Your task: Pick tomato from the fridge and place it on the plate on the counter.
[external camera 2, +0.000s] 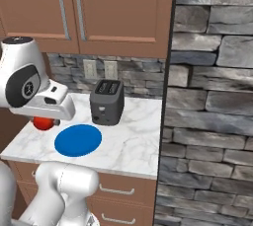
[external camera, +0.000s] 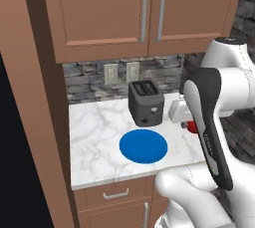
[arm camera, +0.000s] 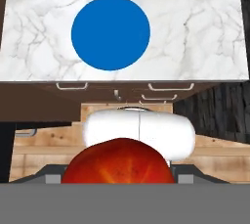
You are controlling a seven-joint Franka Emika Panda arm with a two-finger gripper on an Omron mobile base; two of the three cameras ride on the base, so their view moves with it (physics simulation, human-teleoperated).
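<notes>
the hand [arm camera: 118, 176] gripped the tomato [arm camera: 118, 162] between its fingers, held in the air off the table's [arm camera: 205, 32] front edge, with the blue plate [arm camera: 110, 33] near that edge.

One tomato [arm camera: 118, 162], red and glossy. One plate [external camera: 143, 146], a plain blue disc. One toaster [external camera: 145, 102], dark, with two slots on top. One marble counter [external camera: 94, 127]. Two upper cabinet doors [external camera: 99, 8], each with one bar handle. Two wall outlets [external camera: 120, 72] on the stone backsplash. One robot arm [external camera: 211, 122].
</notes>
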